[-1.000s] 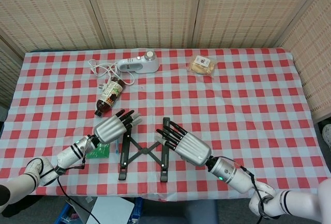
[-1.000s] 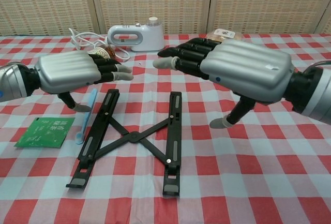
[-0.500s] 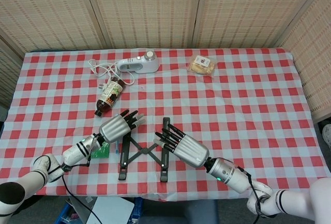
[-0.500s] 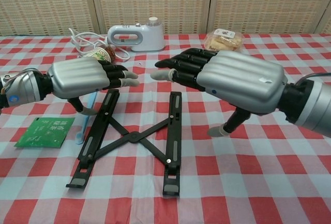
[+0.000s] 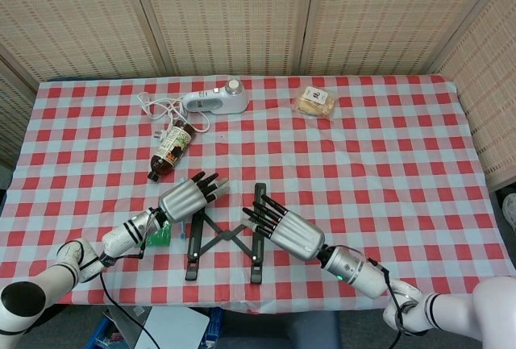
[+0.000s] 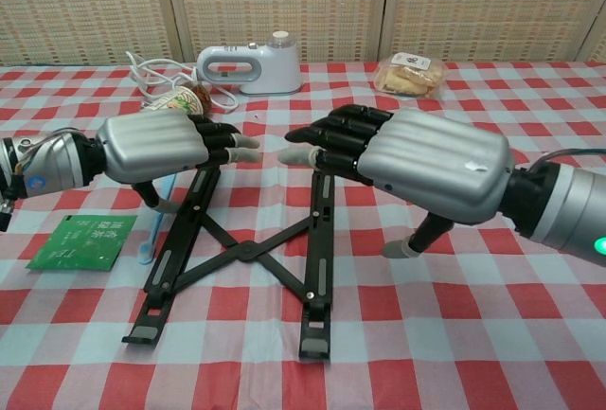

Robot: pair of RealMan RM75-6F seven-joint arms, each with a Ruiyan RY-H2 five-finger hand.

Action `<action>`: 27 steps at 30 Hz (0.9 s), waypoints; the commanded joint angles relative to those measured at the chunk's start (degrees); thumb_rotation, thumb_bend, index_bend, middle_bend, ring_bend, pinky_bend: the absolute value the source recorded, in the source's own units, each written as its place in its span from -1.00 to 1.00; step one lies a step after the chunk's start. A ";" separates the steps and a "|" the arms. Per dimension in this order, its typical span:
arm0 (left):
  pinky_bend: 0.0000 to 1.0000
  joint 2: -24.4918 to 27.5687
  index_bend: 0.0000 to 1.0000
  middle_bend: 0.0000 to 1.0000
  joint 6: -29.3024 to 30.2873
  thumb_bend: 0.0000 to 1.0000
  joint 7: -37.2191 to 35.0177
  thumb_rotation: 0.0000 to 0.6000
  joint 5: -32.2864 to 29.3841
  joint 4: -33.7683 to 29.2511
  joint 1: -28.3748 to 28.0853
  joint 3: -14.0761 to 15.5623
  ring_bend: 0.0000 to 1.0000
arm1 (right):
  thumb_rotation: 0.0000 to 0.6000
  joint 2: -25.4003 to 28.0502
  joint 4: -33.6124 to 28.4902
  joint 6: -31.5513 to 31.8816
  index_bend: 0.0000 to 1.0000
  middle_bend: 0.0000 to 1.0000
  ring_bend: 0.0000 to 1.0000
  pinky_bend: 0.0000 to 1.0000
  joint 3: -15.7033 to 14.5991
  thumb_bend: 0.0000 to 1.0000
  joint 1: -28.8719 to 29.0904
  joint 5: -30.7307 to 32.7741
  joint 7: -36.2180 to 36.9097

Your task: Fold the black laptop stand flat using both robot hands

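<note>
Black laptop stand (image 6: 241,255) sits open in an X on the checkered tablecloth (image 5: 387,155), near the front edge, both rails flat on the cloth. Left hand (image 6: 156,145) hovers over the far end of the left rail, fingers extended and apart, thumb down beside the rail; holds nothing. Right hand (image 6: 417,162) hovers over the far end of the right rail, fingers stretched forward, thumb pointing down to the cloth right of the stand; nothing in it. Contact with the rails: can't tell. Green packet (image 6: 81,240) and blue stick (image 6: 157,211) lie left of the stand. Brown bottle (image 5: 171,150), white hand mixer (image 5: 214,101), wrapped pastry (image 5: 315,101) further back.
</note>
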 commanded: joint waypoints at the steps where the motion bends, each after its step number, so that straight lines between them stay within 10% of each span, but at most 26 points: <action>1: -0.59 -0.06 -0.99 -0.95 0.00 -0.61 -0.04 1.00 -0.12 -0.11 -0.10 0.16 -0.85 | 1.00 -1.72 2.60 0.23 -1.00 -1.00 -1.00 -1.00 -0.54 -1.00 -0.08 -0.24 0.57; 27: -0.59 -0.07 -0.99 -0.95 -0.19 -0.61 -1.21 1.00 -2.05 -0.76 -0.33 1.08 -0.85 | 1.00 -14.40 20.95 3.36 -1.00 -1.00 -1.00 -1.00 -0.97 -1.00 2.27 -1.62 4.91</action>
